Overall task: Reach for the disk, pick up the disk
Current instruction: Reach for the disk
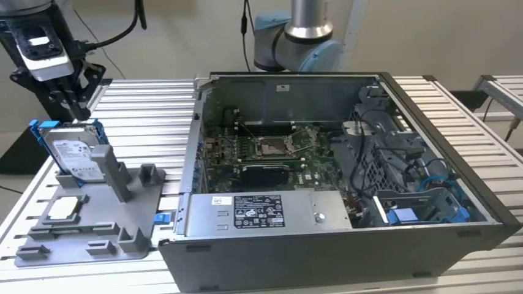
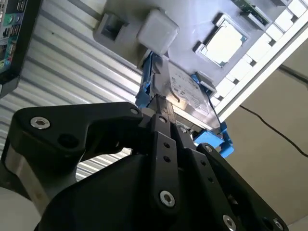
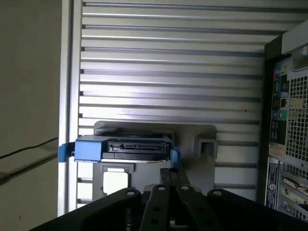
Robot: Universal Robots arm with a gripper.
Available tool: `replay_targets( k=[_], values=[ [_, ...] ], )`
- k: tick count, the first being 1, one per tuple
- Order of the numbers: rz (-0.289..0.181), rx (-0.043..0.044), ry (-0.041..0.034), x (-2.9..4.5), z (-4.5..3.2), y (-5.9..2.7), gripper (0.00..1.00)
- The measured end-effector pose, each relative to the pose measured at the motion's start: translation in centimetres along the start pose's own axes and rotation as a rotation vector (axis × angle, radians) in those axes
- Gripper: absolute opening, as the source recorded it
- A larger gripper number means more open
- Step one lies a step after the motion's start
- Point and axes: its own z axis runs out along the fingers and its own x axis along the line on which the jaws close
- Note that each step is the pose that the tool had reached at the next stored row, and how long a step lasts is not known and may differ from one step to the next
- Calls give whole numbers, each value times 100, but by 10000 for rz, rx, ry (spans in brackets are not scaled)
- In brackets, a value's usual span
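Note:
The disk [image 1: 72, 153] stands upright on its edge in a slot of the grey fixture [image 1: 122, 226] at the exterior view's left, label outward, blue frame around it. My gripper [image 1: 82, 115] comes down from above towards its top edge. The fingers lie close together with nothing between them, near one end of that edge. In the second wrist view the gripper [image 2: 159, 108] is close to the frame of the disk [image 2: 185, 89]. In the first wrist view the gripper [image 3: 172, 169] sits beside the end of the disk [image 3: 130, 147], which is seen edge-on.
A small square silver chip [image 1: 65, 209] lies in a recess of the fixture in front of the disk. An open computer case [image 1: 327, 245] stands close by at the exterior view's right. Another arm's base [image 1: 298, 43] rises behind it. Ribbed metal table [image 1: 147, 110] surrounds the fixture.

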Motion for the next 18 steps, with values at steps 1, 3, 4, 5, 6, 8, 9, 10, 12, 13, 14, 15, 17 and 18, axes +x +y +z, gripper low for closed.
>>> replay_targets(
  k=[1,3,4,5,6,8,9,10,12,13,14,15,17,18],
  values=[
    [0,1,1,30,1,19,0],
    [-1,1,2,97,2,53,0],
    [-1,0,1,132,3,65,0],
    [0,0,0,165,4,76,0],
    [0,0,0,197,5,85,0],
    [-7,0,0,240,5,91,0],
    [-14,0,1,259,5,91,0],
    [-21,0,1,278,5,93,0],
    [-35,0,2,325,5,94,0],
    [-39,0,2,356,5,95,0],
    [-41,0,1,393,6,95,0],
    [-43,0,1,433,6,96,0],
    [-44,1,2,522,5,99,0],
    [-44,0,3,568,5,100,0]
  ],
)
